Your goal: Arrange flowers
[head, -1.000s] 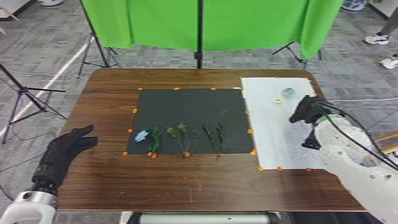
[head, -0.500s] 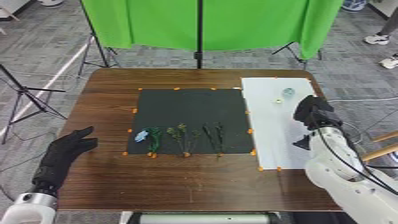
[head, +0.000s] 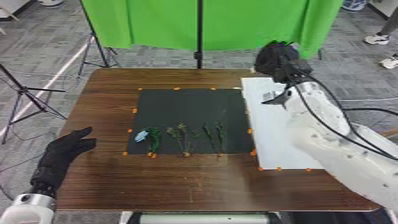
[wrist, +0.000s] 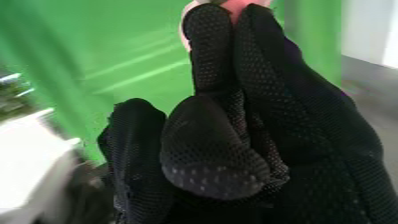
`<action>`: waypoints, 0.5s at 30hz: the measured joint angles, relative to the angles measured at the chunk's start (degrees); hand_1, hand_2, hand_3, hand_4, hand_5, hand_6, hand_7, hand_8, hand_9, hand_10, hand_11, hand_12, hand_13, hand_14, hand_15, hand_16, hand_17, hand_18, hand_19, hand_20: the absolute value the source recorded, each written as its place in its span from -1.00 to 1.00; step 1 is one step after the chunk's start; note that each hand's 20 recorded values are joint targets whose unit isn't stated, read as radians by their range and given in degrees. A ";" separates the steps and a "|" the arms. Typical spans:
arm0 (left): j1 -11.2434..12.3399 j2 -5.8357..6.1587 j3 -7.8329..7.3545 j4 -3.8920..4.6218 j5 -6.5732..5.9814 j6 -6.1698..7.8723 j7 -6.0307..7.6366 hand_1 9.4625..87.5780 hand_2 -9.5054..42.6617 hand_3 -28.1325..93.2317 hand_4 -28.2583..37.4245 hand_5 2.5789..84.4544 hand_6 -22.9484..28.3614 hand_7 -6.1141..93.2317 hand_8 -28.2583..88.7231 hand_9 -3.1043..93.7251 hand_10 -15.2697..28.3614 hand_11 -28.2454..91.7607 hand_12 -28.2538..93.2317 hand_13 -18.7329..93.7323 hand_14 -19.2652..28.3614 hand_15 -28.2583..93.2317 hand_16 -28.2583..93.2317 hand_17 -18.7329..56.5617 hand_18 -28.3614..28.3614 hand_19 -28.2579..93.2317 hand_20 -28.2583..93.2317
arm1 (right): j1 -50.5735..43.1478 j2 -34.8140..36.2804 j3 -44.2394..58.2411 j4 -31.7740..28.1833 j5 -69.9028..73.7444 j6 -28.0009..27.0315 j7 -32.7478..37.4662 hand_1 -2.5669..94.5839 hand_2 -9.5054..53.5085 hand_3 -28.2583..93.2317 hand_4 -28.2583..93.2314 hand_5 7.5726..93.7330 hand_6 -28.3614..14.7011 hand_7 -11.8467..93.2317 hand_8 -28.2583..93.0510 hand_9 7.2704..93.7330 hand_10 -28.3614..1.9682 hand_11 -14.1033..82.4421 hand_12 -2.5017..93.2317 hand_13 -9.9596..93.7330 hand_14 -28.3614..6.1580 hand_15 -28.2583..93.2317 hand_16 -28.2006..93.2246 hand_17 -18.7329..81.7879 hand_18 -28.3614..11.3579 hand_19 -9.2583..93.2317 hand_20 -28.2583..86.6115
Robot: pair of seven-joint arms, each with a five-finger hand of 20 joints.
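In the head view, my right hand is above the far edge of the white sheet. My right hand has two long fingers straight up in the right wrist view. Something pink shows at their tips; I cannot tell what. On the black mat lie a blue flower, a dark green stem, a branching stem and slim green stems. Left of the mat, my left hand stays apart from them with relaxed fingers.
The brown table has orange tape marks around the mat and sheet. Beyond the far edge hangs a green cloth with a dark stand pole before it. My right arm covers much of the sheet's right side.
My right hand has moved from the sheet's right side to beyond its far edge. The small pale glass-like item and tiny light piece there are now out of sight. My left hand keeps its place.
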 measured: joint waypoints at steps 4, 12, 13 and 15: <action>-0.31 0.22 0.43 0.08 0.00 0.00 0.06 -0.64 -0.06 0.48 -1.00 0.05 0.18 -0.71 -0.61 0.06 0.45 -0.20 -0.38 0.01 0.64 -0.23 -0.59 -0.38 0.53 -0.27 -0.35 | 8.89 -7.10 -6.97 4.85 6.13 -0.33 -2.88 0.41 -1.00 0.35 -0.79 0.71 0.28 -0.33 -0.37 0.96 0.27 -0.52 -0.06 0.97 0.64 0.53 0.04 0.68 -0.29 1.00 0.56; -2.39 1.03 2.11 1.12 -0.03 -0.13 0.16 -0.66 -0.07 0.47 -1.00 0.05 0.18 -0.71 -0.61 0.06 0.45 -0.20 -0.38 0.01 0.64 -0.23 -0.59 -0.38 0.53 -0.27 -0.34 | 15.81 -22.19 -14.01 11.29 10.63 -5.53 -3.88 0.40 -1.00 0.36 -0.79 0.69 0.29 -0.32 -0.37 0.95 0.29 -0.52 -0.06 0.97 0.64 0.56 0.04 0.68 -0.29 1.00 0.57; -2.69 1.13 2.25 1.29 -0.08 -0.17 0.19 -0.66 -0.08 0.47 -1.00 0.05 0.18 -0.71 -0.61 0.06 0.45 -0.20 -0.38 0.01 0.64 -0.23 -0.59 -0.38 0.53 -0.27 -0.34 | 16.02 -23.76 -14.61 11.90 12.67 -5.95 -4.08 0.40 -1.00 0.36 -0.79 0.69 0.29 -0.32 -0.37 0.95 0.29 -0.52 -0.06 0.97 0.64 0.56 0.04 0.68 -0.29 1.00 0.58; -3.28 1.34 2.51 1.64 -0.15 -0.23 0.27 -0.66 -0.10 0.46 -1.00 0.05 0.18 -0.72 -0.61 0.06 0.45 -0.20 -0.38 0.01 0.65 -0.23 -0.59 -0.38 0.53 -0.27 -0.34 | 16.25 -26.63 -16.01 13.27 16.70 -6.25 -4.58 0.39 -1.00 0.37 -0.80 0.69 0.29 -0.31 -0.37 0.95 0.29 -0.52 -0.06 0.97 0.64 0.56 0.04 0.68 -0.29 1.00 0.58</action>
